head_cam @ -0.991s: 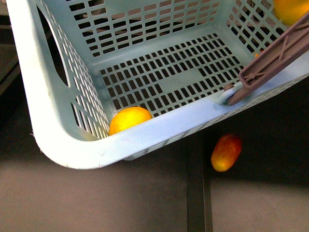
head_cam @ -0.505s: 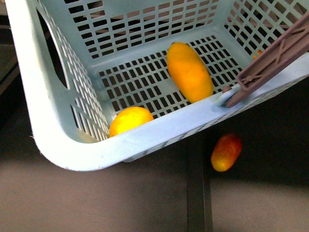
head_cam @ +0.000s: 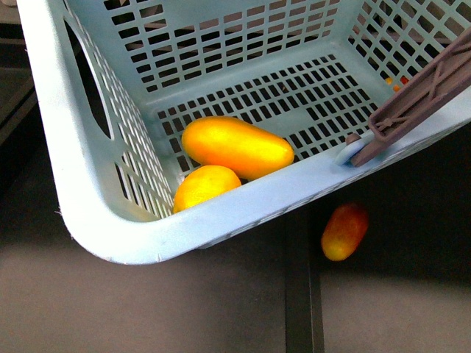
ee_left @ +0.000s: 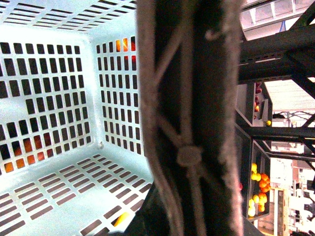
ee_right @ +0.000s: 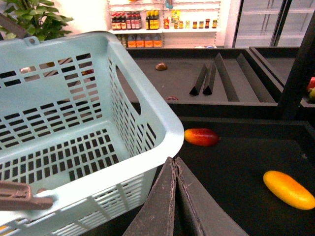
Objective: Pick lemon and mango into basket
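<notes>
The light teal basket (head_cam: 81, 191) fills the front view, tilted, with its near corner lowest. The golden mango (head_cam: 237, 147) lies on the slotted floor in that near corner. The shorter yellow lemon (head_cam: 204, 185) rests against it, next to the wall. In the left wrist view the ribbed brown-grey handle (ee_left: 192, 123) runs right across the picture, and my left gripper (ee_left: 187, 216) is shut on it. My right gripper (ee_right: 173, 164) is shut and holds nothing; it hangs outside the basket's rim (ee_right: 162, 128).
A red-blushed oblong fruit (head_cam: 344, 231) lies on the dark display surface below the basket. The right wrist view shows it (ee_right: 202, 136) and a yellow oblong fruit (ee_right: 288, 189) on the same dark tray. Black dividers (ee_right: 211, 78) and store shelves stand beyond.
The mango came into the basket from the upper right, landed mid-floor, then slid down into the near corner against the lemon. The basket has shifted slightly.
</notes>
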Action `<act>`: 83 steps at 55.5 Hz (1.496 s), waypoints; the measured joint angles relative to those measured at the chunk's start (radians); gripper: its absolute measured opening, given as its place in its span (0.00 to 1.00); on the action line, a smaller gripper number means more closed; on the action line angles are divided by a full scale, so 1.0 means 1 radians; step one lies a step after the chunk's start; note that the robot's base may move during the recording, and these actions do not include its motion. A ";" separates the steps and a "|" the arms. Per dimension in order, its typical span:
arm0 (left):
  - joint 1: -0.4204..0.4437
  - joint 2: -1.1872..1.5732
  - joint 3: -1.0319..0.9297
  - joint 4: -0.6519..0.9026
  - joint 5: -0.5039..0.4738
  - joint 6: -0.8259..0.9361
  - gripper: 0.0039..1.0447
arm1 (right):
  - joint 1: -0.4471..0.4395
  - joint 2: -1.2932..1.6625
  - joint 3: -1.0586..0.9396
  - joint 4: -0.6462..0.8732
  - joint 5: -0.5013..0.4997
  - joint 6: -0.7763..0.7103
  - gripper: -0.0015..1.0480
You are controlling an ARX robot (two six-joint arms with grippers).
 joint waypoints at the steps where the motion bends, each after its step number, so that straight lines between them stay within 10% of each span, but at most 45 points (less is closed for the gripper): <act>1: 0.000 0.000 0.000 0.000 0.000 0.000 0.04 | 0.000 -0.005 -0.003 -0.002 0.000 0.000 0.02; 83: 0.000 0.000 0.000 0.000 -0.002 0.000 0.04 | 0.000 -0.606 -0.119 -0.467 -0.002 -0.002 0.02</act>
